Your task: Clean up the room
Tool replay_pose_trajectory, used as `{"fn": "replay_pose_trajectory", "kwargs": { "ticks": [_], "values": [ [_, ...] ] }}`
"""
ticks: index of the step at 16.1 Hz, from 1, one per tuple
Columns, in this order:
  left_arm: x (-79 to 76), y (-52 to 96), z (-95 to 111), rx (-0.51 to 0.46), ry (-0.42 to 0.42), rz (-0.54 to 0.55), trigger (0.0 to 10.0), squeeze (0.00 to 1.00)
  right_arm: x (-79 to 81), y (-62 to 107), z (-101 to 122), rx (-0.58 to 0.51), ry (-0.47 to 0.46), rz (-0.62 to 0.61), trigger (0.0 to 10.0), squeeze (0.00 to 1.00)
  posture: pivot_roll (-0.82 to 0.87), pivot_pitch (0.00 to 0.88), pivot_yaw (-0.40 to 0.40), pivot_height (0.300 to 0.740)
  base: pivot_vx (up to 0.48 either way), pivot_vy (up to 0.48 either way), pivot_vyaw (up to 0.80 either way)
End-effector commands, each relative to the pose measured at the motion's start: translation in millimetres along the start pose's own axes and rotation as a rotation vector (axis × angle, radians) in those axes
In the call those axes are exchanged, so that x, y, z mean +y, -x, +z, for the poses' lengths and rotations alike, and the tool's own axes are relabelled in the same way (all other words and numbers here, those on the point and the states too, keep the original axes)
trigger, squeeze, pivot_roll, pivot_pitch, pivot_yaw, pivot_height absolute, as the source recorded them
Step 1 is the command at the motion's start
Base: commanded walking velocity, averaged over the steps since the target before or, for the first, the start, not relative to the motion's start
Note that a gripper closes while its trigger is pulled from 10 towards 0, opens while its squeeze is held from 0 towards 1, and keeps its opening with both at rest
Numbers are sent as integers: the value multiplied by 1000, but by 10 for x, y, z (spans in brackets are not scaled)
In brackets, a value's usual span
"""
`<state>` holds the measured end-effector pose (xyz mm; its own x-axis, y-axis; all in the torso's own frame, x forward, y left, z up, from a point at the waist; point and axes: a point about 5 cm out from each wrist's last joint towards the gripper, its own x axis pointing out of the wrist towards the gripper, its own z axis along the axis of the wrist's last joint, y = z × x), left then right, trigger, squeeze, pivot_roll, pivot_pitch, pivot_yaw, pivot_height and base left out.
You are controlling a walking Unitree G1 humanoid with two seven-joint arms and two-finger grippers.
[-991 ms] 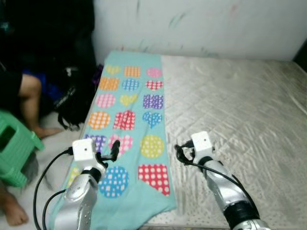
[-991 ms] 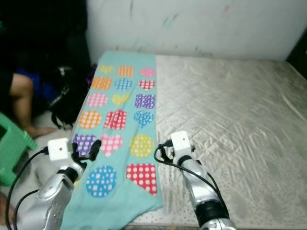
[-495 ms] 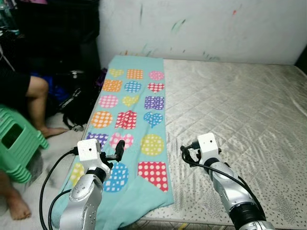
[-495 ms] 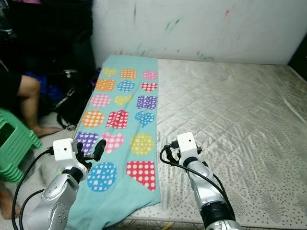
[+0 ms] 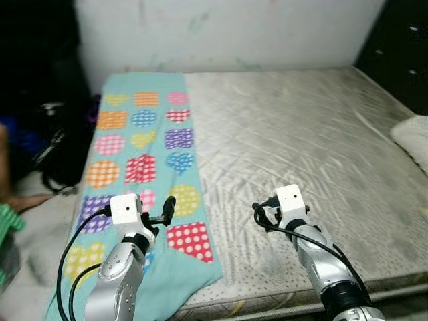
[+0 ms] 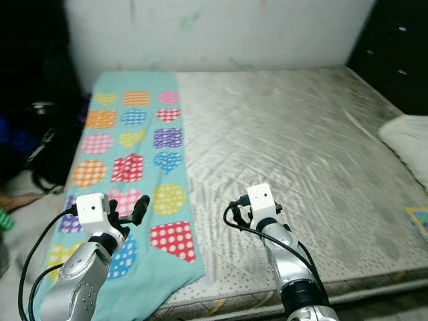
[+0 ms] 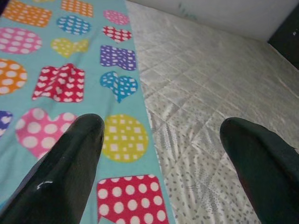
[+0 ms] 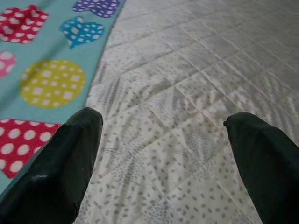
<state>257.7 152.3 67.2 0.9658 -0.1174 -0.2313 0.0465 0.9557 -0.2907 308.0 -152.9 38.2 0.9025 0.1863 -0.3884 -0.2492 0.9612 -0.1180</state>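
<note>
Now I hold both grippers, left (image 7: 159,135) and right (image 8: 163,126), low over the mattress (image 5: 294,134), jaws spread and empty; the towel (image 5: 144,150) lies flat along its left edge.

Bare quilted mattress (image 5: 301,140), patterned teal blanket (image 5: 144,154) along left edge

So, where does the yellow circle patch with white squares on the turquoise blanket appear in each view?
Left eye view: yellow circle patch, right of the left pincer.
Right eye view: same patch, near the blanket's right edge.
Left wrist view: centre, right of one black finger.
Right wrist view, above one finger.
Shared landmark: the red dotted patch beside it.
</note>
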Motion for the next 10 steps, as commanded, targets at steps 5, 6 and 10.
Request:
{"fn": "replay_pose_trajectory", "kwargs": {
  "ticks": [5, 6, 10],
  "values": [
    [-22, -42, -96, 82, -3, 13, 10000, 0, -2, -7, 26, -5, -3, 0, 10000, 0, -79, 0, -28, 740, 0, 0, -160],
    [-12, -55, -107, 96, -1, 23, 10000, 0, -19, -8, 53, -18, 9, -10, 10000, 0, -79, 0, -28, 740, 0, 0, 0],
    [64, -96, -125, 131, -48, 81, 10000, 0, -158, -28, 95, -18, 16, -54, 10000, 0, -76, 0, -27, 740, 0, 0, 0]
  ]
}}
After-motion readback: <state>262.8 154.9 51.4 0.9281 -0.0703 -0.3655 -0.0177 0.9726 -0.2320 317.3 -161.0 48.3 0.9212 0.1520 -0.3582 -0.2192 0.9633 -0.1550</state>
